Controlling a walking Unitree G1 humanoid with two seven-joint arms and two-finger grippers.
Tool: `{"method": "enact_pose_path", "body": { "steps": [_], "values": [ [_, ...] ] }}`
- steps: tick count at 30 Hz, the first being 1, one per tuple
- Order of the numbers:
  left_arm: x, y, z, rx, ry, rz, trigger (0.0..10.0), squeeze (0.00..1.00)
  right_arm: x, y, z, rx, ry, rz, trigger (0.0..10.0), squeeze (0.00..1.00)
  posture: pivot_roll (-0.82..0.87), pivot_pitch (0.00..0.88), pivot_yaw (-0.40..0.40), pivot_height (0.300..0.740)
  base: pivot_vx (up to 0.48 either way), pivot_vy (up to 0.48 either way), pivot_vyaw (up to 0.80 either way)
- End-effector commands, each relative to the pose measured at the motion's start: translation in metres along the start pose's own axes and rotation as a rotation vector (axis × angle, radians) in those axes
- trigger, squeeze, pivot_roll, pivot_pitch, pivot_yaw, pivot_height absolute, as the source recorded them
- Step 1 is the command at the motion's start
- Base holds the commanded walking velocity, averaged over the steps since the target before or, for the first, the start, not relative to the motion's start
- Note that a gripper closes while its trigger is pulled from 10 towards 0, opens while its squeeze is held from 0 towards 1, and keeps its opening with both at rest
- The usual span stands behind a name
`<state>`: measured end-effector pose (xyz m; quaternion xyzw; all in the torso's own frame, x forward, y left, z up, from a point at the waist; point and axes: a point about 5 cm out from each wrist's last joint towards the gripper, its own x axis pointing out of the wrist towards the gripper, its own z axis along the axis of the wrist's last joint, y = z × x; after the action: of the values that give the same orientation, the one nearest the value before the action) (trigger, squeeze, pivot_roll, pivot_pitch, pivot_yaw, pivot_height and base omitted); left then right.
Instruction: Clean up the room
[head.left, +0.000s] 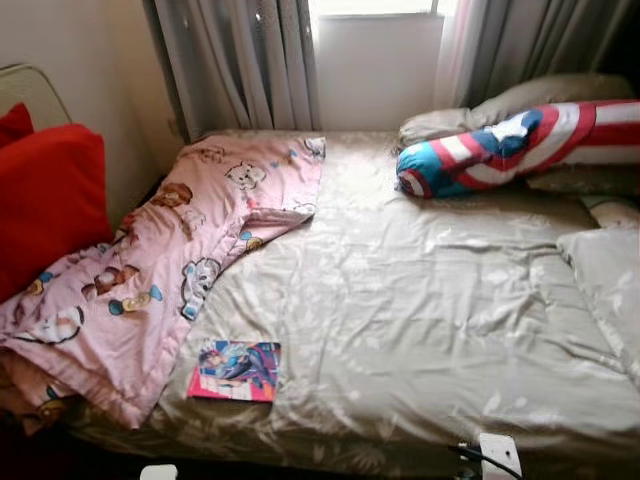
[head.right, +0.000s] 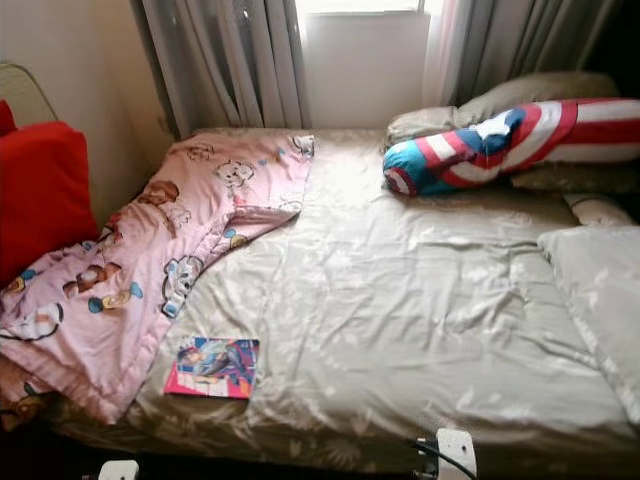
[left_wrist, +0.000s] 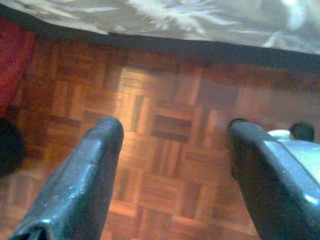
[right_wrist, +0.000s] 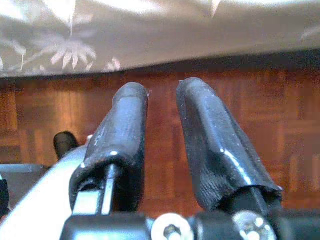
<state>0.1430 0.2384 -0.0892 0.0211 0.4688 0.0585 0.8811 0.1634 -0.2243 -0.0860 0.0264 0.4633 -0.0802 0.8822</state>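
Red cushion (head.left: 45, 200) cut by left edge, top corner out of frame. Pink cartoon blanket (head.left: 150, 270) runs off left and lower-left edge; bottom folds lost in shadow. Striped bolster (head.left: 510, 150) cropped at right edge, far end unseen. Beige pillows (head.left: 540, 100) partly hidden behind bolster. Grey pillow (head.left: 605, 280) cut at right edge. Book (head.left: 236, 370) cover art too small to read. White object (head.left: 498, 455) at bottom edge clipped, unidentifiable. Left wrist view blurred; dark round shape (left_wrist: 10, 150) at edge unclear.
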Motion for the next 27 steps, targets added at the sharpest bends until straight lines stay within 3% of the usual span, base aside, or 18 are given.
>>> {"method": "enact_pose_path", "body": {
  "steps": [1, 27],
  "values": [
    [-0.0012, 0.0036, -0.0036, 0.007, 0.016, 0.009, 10.0, 0.0, -0.0003, 0.0022, -0.0034, 0.008, 0.01, 0.005, 10.0, 0.0, -0.13, 0.0, 0.058, 0.74, 0.0, 0.48, 0.0],
    [-0.0022, 0.0032, -0.008, 0.002, 0.026, 0.016, 10.0, 0.0, -0.0013, 0.0019, -0.0073, -0.005, 0.017, 0.012, 10.0, 0.0, -0.14, 0.0, 0.064, 0.74, 0.0, 0.48, 0.0]
  ]
}}
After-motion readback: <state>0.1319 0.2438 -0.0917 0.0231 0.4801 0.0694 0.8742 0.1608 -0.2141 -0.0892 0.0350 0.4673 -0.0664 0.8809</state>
